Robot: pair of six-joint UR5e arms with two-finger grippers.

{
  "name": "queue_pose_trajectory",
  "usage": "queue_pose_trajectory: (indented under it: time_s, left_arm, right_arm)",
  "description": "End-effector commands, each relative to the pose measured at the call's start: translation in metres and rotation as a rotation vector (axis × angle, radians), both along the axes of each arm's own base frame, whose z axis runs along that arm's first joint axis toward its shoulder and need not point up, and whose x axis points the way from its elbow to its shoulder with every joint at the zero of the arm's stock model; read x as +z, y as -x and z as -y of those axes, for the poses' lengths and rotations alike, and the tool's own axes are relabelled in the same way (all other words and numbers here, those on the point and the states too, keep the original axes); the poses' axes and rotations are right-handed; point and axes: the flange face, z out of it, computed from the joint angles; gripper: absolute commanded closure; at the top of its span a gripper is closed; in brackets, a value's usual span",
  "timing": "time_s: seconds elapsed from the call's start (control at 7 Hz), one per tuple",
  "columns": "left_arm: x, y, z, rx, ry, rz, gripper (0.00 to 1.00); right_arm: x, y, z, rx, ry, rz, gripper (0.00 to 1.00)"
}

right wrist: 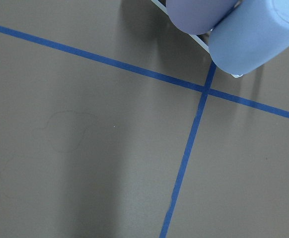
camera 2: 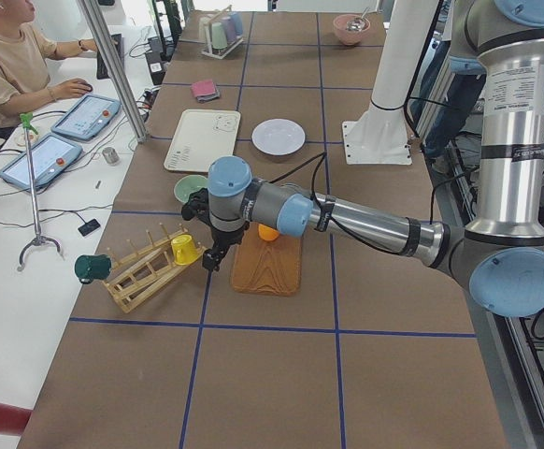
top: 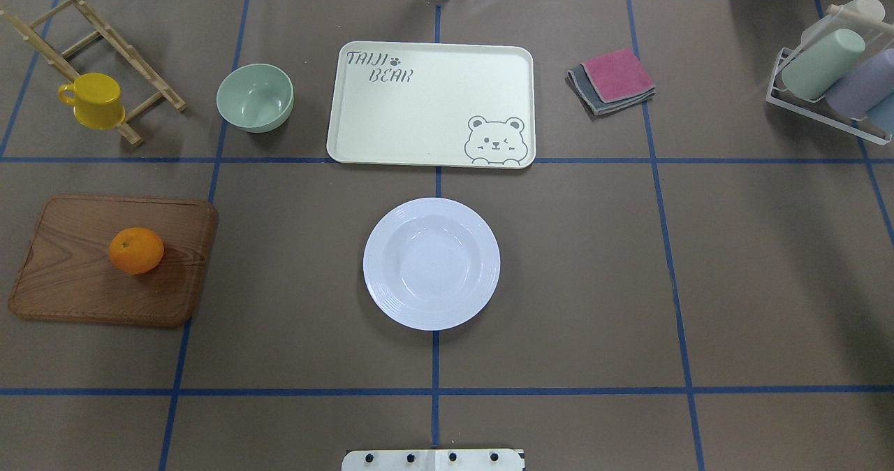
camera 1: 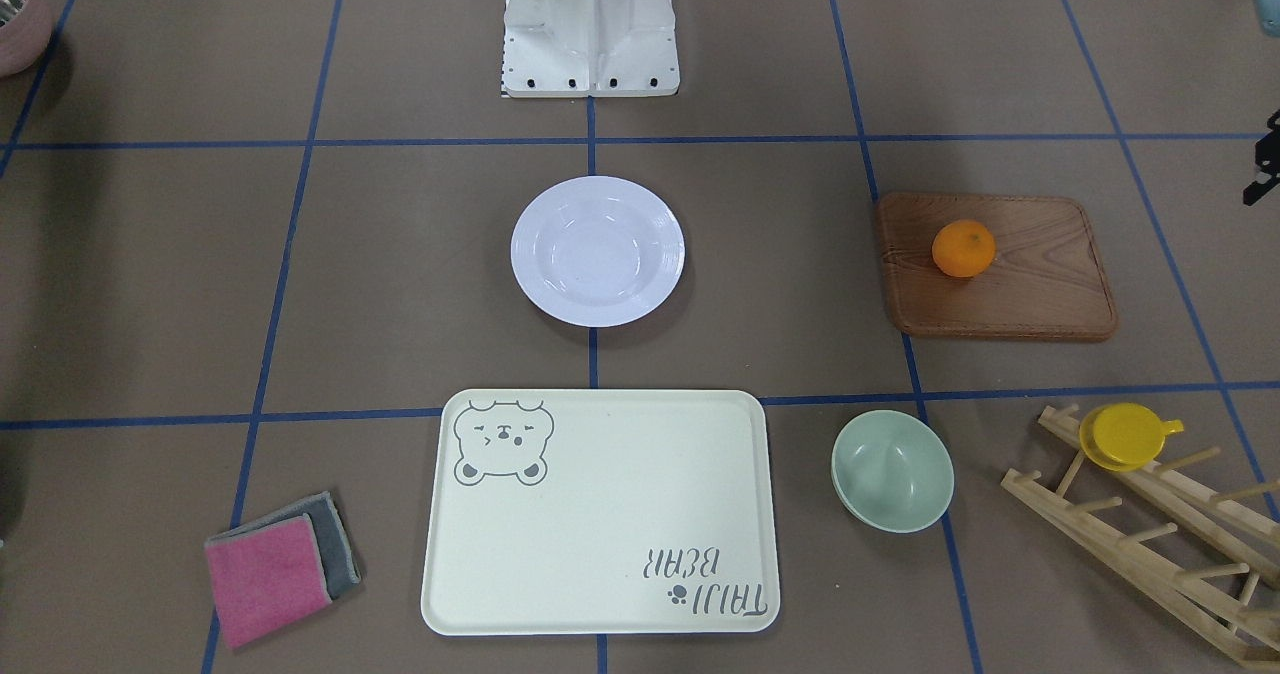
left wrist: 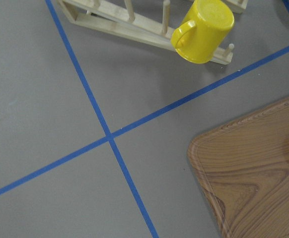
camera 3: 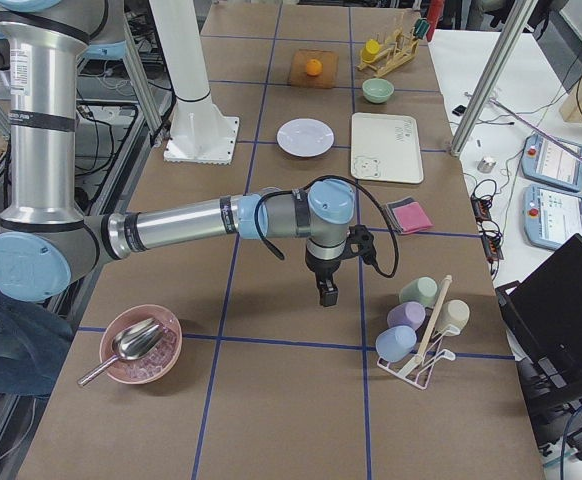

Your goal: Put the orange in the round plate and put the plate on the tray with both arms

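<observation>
A: I begin at the left. The orange [top: 136, 250] lies free on the wooden board [top: 70, 289]. The left gripper [camera 2: 210, 260] hangs beside the board's corner, near the yellow cup [left wrist: 204, 29] on its wooden rack [left wrist: 134, 30]. Are its fingers apart?

B: I cannot tell; only a side view shows it. If it comes down off-centre, I think the round fruit rolls away across the board. A wide swing could also knock the cup.

A: In the middle, the round plate [top: 380, 296] is empty. It sits near the tray [top: 419, 107], not touching it.

B: It is glossy and lies flat, so a grip on the rim may slip. If one side rises before the other, the plate tilts and the orange, once in it, rolls out.

A: And at the right, the right gripper [camera 3: 327, 296]?

B: Apart or together, I cannot tell. It hovers near the pastel cups [camera 3: 407, 316], well apart from the plate. A careless start could hit them.
</observation>
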Motion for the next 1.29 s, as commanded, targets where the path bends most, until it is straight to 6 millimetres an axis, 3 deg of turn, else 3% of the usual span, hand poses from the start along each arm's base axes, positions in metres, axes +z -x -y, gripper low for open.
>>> queue_pose_trajectory:
  time_s: [0.0,0.29,0.57,0.71,0.86,1.14]
  left_arm:
    - [-0.002,-0.073,-0.002,-0.025,0.029,-0.056,0.0]
    - [-0.02,-0.156,-0.02,-0.107,0.091,-0.105,0.0]
    - [-0.03,-0.226,-0.044,-0.214,0.181,-0.128,0.0]
    - [-0.026,-0.241,-0.054,-0.204,0.19,-0.111,0.0]
    - [-0.014,-0.244,-0.064,-0.192,0.206,-0.091,0.0]
    - [-0.012,-0.254,-0.071,-0.17,0.213,-0.084,0.0]
  right_arm:
    - [-0.004,0.01,0.002,-0.003,0.008,0.001,0.0]
    - [-0.004,0.011,0.002,-0.005,0.009,0.0,0.0]
    - [-0.003,0.01,0.002,-0.004,0.01,0.0,0.0]
    - [-0.003,0.01,0.002,-0.004,0.01,0.0,0.0]
    - [-0.003,0.01,0.002,-0.004,0.01,0.0,0.0]
    - [-0.003,0.01,0.002,-0.004,0.011,0.0,0.0]
